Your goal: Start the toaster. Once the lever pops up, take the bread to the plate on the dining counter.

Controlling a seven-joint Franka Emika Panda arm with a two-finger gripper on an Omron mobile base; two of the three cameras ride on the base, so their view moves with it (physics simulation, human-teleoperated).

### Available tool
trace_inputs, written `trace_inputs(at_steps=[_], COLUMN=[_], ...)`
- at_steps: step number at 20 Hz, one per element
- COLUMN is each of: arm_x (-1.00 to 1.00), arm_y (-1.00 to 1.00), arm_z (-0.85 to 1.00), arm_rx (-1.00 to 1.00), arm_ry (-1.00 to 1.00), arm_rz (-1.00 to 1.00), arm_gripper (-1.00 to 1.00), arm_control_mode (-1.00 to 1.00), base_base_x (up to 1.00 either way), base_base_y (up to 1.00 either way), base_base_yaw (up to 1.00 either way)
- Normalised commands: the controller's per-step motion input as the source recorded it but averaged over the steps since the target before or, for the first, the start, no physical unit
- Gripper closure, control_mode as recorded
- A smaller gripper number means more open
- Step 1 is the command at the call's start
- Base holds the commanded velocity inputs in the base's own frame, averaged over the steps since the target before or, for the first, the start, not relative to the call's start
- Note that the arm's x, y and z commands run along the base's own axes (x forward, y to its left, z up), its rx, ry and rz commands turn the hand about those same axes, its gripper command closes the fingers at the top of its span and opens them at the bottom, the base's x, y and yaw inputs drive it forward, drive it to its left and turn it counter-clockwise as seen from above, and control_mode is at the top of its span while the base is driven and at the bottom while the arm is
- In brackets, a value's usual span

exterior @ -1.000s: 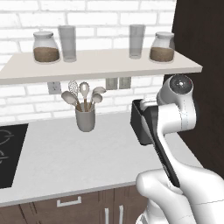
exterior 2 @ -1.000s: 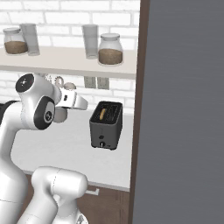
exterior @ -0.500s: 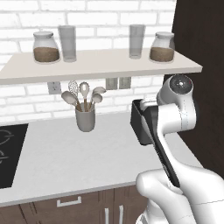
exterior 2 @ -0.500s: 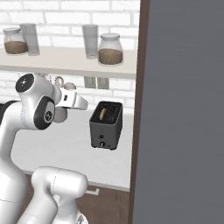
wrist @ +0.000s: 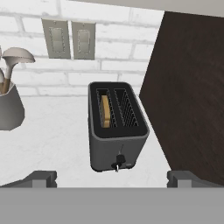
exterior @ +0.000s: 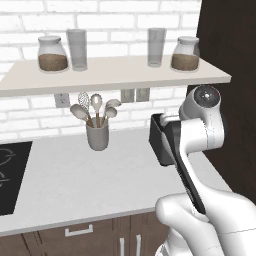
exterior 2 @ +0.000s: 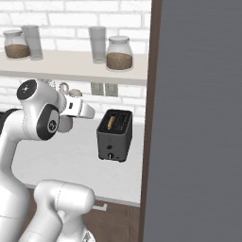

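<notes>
Left base view: smooth pale grey tabletop [exterior: 75,175], matte and flat, under a white brick wall. Boxy black toaster [exterior: 161,140] far right on it, mostly hidden behind the glossy white arm. Grey utensil cup [exterior: 98,136] near the wall, holding rounded spoons and a whisk. Black cooktop [exterior: 11,175] set flush at the left edge. Pale shelf [exterior: 110,75] above, carrying two lidded glass jars with brown contents and two clear tumblers. Dark wood cabinet fronts below the tabletop edge.

Right base view: toaster [exterior 2: 115,135] seen end-on — dark grey, square-cornered, two top slots, small knob low on the near end. Tan bread [exterior 2: 110,124] standing down in the left slot, only its top edge showing. Tall dark panel [exterior 2: 198,118] just right of the toaster, flat grey on its face. White arm at left, its wrist pointing toward the toaster but well apart from it.

Hand view: toaster [wrist: 116,129] centred on the tabletop [wrist: 52,140], lever [wrist: 117,162] low on its near end. Bread [wrist: 105,111] thin and upright in the left slot; right slot lined with wire grid. Claw [wrist: 112,178] spread wide, holding nothing, dark tips at the bottom corners, short of the toaster. Two pale light switches [wrist: 70,38] on the brick behind; utensil cup [wrist: 9,109] at left; dark wood panel [wrist: 188,87] at right.
</notes>
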Motion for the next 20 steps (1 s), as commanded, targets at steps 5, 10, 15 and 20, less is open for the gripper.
trace_inputs(at_steps=[5, 10, 15, 20], arm_x=[0.0, 0.0, 0.0, 0.0], arm_y=[0.0, 0.0, 0.0, 0.0], arm_z=[0.0, 0.0, 0.0, 0.0], arm_rx=[0.0, 0.0, 0.0, 0.0], arm_ry=[0.0, 0.0, 0.0, 0.0], arm_rz=[0.0, 0.0, 0.0, 0.0], arm_gripper=[-1.0, -1.0, -1.0, -1.0], arm_control_mode=[-1.0, -1.0, -1.0, -1.0], base_base_x=[0.0, 0.0, 0.0, 0.0], base_base_y=[0.0, 0.0, 0.0, 0.0], base_base_yaw=[0.0, 0.0, 0.0, 0.0])
